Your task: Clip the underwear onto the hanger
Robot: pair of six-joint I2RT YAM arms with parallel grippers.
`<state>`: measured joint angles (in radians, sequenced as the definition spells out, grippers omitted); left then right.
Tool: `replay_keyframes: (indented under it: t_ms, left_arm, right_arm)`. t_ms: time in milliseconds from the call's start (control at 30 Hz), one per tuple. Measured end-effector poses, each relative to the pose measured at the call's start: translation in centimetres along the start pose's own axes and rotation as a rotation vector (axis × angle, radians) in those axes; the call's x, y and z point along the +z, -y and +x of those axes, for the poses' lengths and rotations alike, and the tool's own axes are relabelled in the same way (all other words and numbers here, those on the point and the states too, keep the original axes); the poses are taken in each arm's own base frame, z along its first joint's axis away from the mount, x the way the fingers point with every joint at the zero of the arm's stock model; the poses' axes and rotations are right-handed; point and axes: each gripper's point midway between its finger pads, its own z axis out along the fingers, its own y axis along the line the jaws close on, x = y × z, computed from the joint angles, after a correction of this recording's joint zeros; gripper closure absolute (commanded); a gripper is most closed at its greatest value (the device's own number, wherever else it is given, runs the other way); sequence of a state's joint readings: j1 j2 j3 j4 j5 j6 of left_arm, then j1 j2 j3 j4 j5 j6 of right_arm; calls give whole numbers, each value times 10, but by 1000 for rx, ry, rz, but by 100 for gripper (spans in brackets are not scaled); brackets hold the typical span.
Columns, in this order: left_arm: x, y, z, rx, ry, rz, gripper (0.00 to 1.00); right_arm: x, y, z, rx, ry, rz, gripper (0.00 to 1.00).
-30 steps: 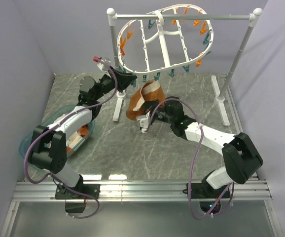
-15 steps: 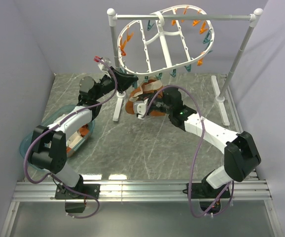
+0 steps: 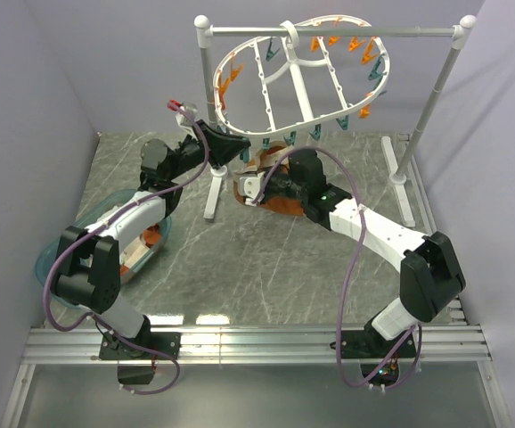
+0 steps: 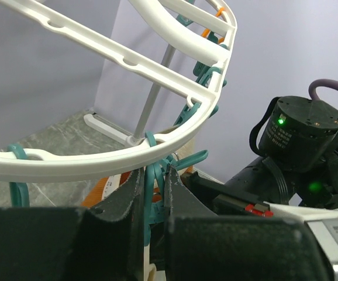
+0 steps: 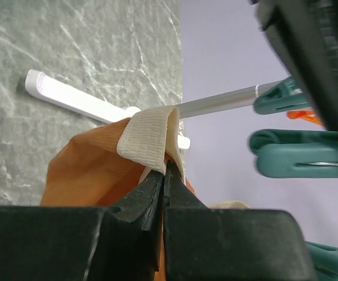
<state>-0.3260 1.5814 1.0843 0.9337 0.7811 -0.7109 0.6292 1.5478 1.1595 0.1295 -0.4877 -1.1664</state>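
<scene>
The white oval hanger (image 3: 295, 82) hangs from the stand's top bar, ringed with teal and orange clothespins. My left gripper (image 3: 238, 148) sits under its near-left rim (image 4: 99, 158). In the left wrist view this left gripper (image 4: 155, 172) is shut on a teal clothespin (image 4: 151, 193). My right gripper (image 3: 254, 179) is just right of it, holding up the rust-orange underwear (image 3: 284, 206). Seen from the right wrist, the right gripper (image 5: 165, 167) is shut on the cream waistband (image 5: 151, 137), and the orange fabric (image 5: 87, 170) hangs below. Teal clothespins (image 5: 300, 153) are close on the right.
The grey-white pole stand (image 3: 373, 30) spans the back, its feet (image 3: 213, 191) on the marble table. A teal basin (image 3: 51, 259) with white-and-orange garments (image 3: 142, 245) sits at the left, beside the left arm. Purple walls close in on both sides.
The right gripper has carried the underwear slightly up and left, still just beside the left gripper under the hanger's rim. The hanger has tilted slightly. The left gripper stays on its clothespin.
</scene>
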Motion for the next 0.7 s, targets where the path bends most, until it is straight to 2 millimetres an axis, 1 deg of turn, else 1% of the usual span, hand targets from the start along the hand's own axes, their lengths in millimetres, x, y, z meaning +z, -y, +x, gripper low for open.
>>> replay_keyframes:
  t_ms: [133,467,700]
  left_arm:
    - [-1,1,0,-4,-3,6,100]
    - [-3,4,5,-11,-28,35,100]
    - [-3,4,11,-29,-41,50,100]
  right_arm:
    - [0,7,-3,15,7,19,100]
    - [-2,14,-2,42,-11,42,100]
    - [-3,32,-9,42,0,87,100]
